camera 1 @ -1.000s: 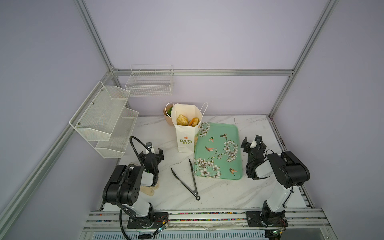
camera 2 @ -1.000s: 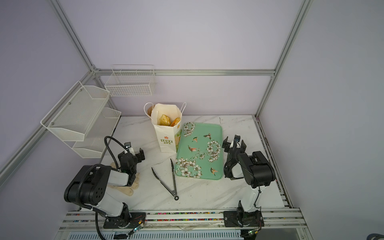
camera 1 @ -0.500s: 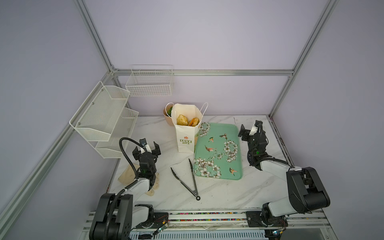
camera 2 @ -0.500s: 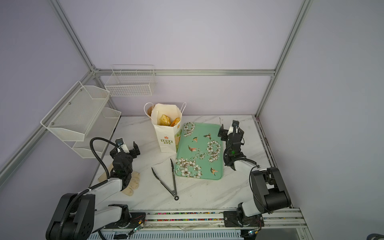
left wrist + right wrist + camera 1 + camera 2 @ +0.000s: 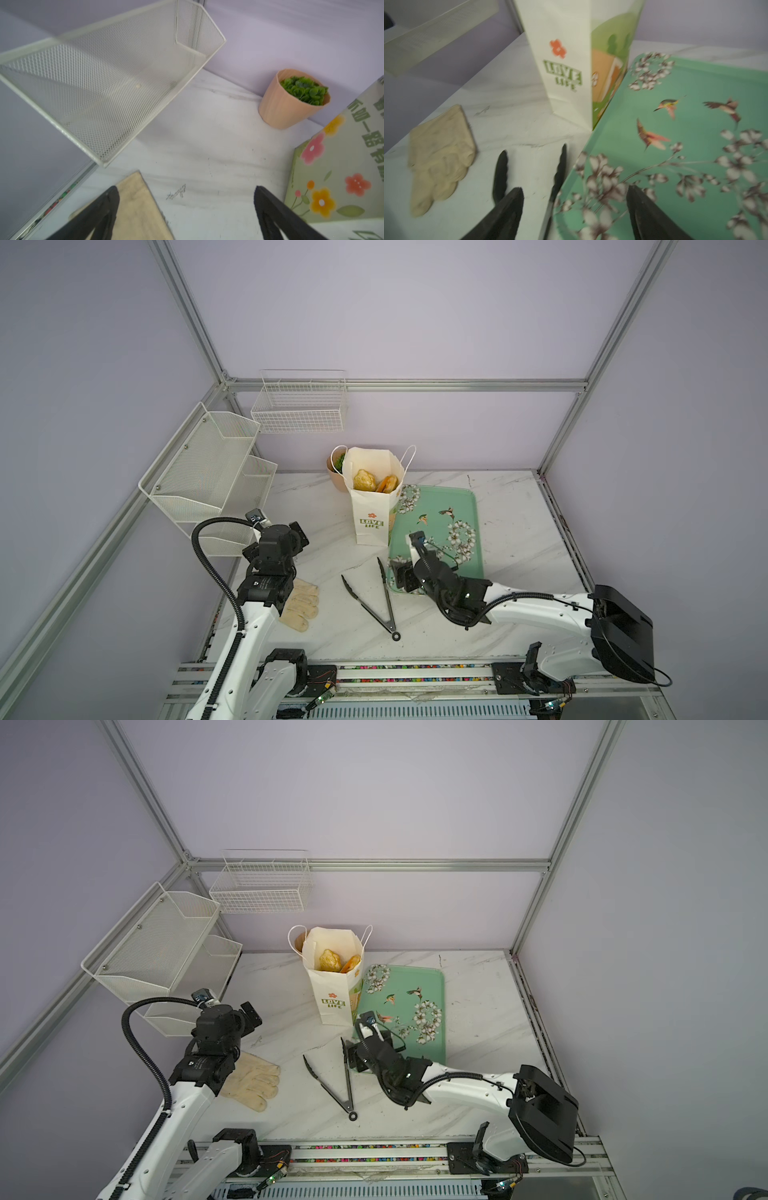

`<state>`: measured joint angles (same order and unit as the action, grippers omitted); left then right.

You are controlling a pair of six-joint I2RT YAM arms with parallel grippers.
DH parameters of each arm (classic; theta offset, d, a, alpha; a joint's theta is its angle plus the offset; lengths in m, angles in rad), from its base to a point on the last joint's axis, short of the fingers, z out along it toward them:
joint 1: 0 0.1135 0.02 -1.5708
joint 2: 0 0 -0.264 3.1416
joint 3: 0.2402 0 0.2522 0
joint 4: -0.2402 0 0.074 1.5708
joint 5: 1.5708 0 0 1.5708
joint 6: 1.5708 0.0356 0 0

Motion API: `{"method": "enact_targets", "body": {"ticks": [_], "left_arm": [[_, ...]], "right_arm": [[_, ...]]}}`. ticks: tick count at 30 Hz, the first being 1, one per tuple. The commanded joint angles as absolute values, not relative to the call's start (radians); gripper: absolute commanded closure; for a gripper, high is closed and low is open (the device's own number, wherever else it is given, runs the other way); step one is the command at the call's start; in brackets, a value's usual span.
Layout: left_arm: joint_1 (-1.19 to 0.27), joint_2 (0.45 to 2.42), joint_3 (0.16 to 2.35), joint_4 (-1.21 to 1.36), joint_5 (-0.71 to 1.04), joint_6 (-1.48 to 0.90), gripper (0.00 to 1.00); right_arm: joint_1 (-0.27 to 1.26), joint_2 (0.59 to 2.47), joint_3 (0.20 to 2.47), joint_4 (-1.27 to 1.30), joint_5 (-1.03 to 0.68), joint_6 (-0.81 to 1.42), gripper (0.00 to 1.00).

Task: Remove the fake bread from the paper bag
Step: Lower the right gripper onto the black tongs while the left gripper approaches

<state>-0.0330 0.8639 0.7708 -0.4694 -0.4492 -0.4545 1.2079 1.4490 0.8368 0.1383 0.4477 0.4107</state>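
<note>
The white paper bag (image 5: 371,506) (image 5: 333,990) with "LOVE LIFE" lettering stands upright beside the green tray. Two golden pieces of fake bread (image 5: 365,480) (image 5: 329,960) show in its open top; anything deeper is hidden. My left gripper (image 5: 298,534) (image 5: 187,199) is open, well above the table to the left of the bag (image 5: 342,166), holding nothing. My right gripper (image 5: 400,580) (image 5: 574,199) is open over the tray's near left corner. One arm of the black tongs (image 5: 558,176) lies well below its fingers, apart from them. The bag (image 5: 564,62) stands just beyond.
Black tongs (image 5: 386,605) lie open on the marble. A beige glove (image 5: 253,1081) lies under my left arm. The flowered tray (image 5: 446,526) sits right of the bag. A peach plant pot (image 5: 291,99) stands behind the bag. White mesh shelves (image 5: 208,472) hang at the left.
My right arm swung from the tray's far right side across to its near left corner, over the tongs, its jaws narrowing slightly. My left arm unfolded, its gripper staying left of the bag.
</note>
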Motion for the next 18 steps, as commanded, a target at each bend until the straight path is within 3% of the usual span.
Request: {"method": "enact_targets", "body": {"ticks": [1,6,10,18], "left_arm": [[-0.029,0.863,0.885,-0.774,-0.308,-0.512,0.00],[-0.028,0.831,0.877,-0.877,-0.149,-0.510,0.00],[-0.029,0.812,0.854,-0.917,-0.104,-0.543,0.00],[-0.030,0.818,0.800,-0.895,0.041,-0.570,0.00]], "right_arm": [[1.410,1.568,0.923,-0.073,0.545,0.659,0.18],[1.588,1.763,1.089,-0.293,0.563,0.879,0.15],[1.627,1.849,1.202,-0.522,0.580,1.046,0.13],[1.625,1.728,1.121,-0.558,0.588,1.147,0.12]]}}
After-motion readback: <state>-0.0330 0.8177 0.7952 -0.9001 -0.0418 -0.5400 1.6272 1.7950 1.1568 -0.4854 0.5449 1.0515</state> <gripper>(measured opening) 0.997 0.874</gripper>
